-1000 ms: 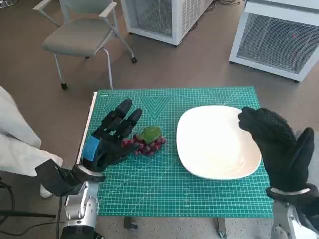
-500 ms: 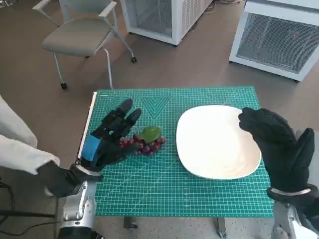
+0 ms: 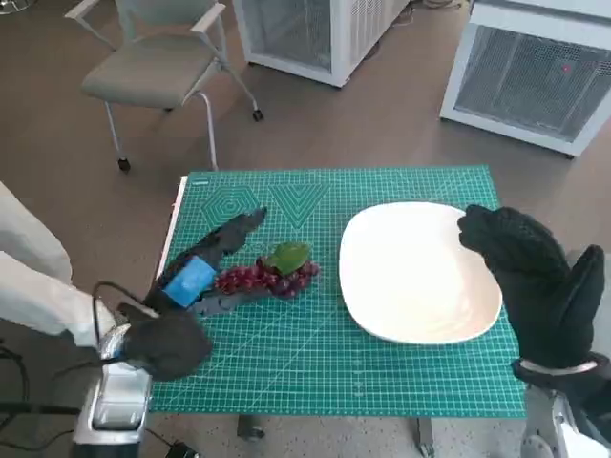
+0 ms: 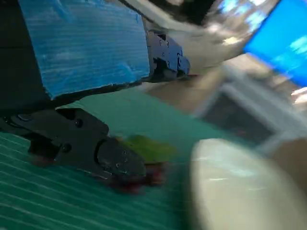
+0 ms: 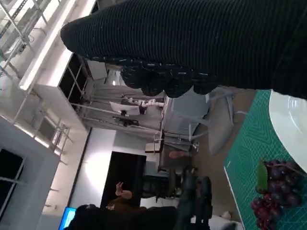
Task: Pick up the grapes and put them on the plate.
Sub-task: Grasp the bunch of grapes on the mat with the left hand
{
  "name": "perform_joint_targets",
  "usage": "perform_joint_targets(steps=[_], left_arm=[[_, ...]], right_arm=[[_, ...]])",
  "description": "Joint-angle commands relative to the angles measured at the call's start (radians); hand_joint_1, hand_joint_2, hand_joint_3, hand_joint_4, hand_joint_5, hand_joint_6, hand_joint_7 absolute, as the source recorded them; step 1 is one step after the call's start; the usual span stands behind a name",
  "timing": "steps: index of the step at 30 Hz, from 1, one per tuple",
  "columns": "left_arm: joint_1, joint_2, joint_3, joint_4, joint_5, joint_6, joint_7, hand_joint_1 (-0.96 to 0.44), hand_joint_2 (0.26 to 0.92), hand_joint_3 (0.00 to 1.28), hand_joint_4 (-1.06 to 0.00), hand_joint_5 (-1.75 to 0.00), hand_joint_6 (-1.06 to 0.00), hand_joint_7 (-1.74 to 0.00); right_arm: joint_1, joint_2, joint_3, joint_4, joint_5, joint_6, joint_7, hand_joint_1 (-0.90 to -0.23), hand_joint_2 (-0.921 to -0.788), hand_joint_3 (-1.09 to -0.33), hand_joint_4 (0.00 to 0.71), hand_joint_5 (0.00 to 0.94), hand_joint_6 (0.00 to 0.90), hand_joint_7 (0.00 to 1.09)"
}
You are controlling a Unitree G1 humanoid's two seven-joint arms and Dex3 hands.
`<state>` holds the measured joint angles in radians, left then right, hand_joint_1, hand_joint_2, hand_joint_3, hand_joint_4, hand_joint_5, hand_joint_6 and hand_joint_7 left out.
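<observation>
Purple grapes (image 3: 263, 277) lie just beyond the left hand (image 3: 205, 272), between its spread fingers, long axis toward the plate (image 3: 417, 272); right hand (image 3: 530, 272) hovers empty, farther off.

From where I stand, no word, brand or number can be read anywhere. The green cutting mat (image 3: 315, 363) carries printed grid lines and ruler ticks along its edges (any figures there are too small to make out), and the blue tape (image 4: 81, 43) on the left hand bears no writing.
</observation>
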<state>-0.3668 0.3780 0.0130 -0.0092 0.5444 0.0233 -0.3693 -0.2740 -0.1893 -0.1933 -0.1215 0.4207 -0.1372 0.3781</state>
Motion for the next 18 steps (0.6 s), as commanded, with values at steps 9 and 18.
perform_joint_targets(steps=[9,18], left_arm=[[-0.042,0.005,-0.177,-0.091,0.198,0.269,-0.049,-0.18,0.752,0.0,-0.03,0.0,-0.17,0.0],[-0.097,-0.007,-0.232,-0.003,0.199,0.309,-0.028,-0.17,0.749,0.0,-0.03,0.0,-0.19,-0.01]], right_arm=[[0.022,-0.012,-0.004,0.004,0.002,0.023,0.002,-0.355,-0.921,-0.619,0.367,0.891,0.183,1.06],[0.019,-0.015,-0.006,0.006,0.006,0.027,0.002,-0.355,-0.921,-0.619,0.365,0.895,0.181,1.06]])
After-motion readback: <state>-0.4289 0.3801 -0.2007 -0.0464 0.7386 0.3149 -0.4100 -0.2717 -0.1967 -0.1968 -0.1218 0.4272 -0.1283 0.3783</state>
